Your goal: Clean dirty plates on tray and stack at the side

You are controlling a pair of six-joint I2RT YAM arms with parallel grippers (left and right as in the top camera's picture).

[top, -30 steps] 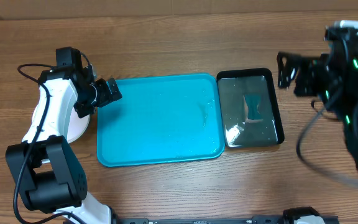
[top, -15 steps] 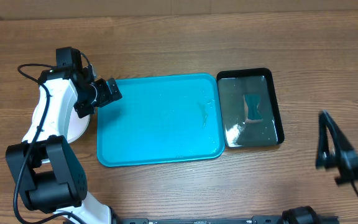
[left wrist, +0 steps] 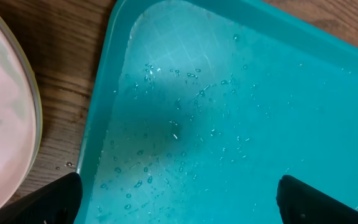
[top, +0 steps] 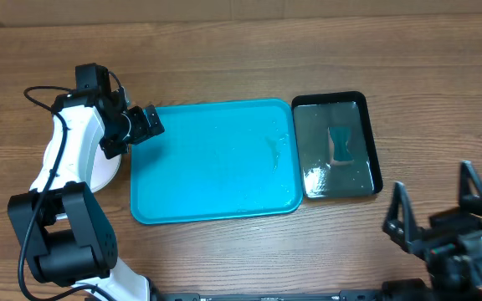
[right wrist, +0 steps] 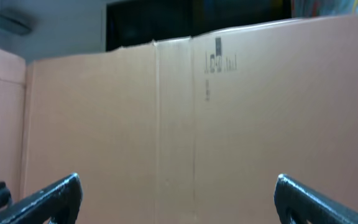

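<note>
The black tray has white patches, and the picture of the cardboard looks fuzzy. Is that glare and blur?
Overhead: yes, glare whitens parts of the black tray, whose floor is glossy. Right wrist: the cardboard wall is soft and its print unreadable. Left wrist: sharp, with droplets on the turquoise tray showing clearly and a soft dark shadow mid-frame.

The tray [top: 216, 159]: you see a turquoise rectangle with rounded corners and a low rim, lying flat mid-table, its long sides parallel to the table's far edge, its floor beaded with water droplets. The plate [top: 112, 174]: a white round rim, partly hidden, lying just beside the tray's left short side, toward the table's left edge.
</note>
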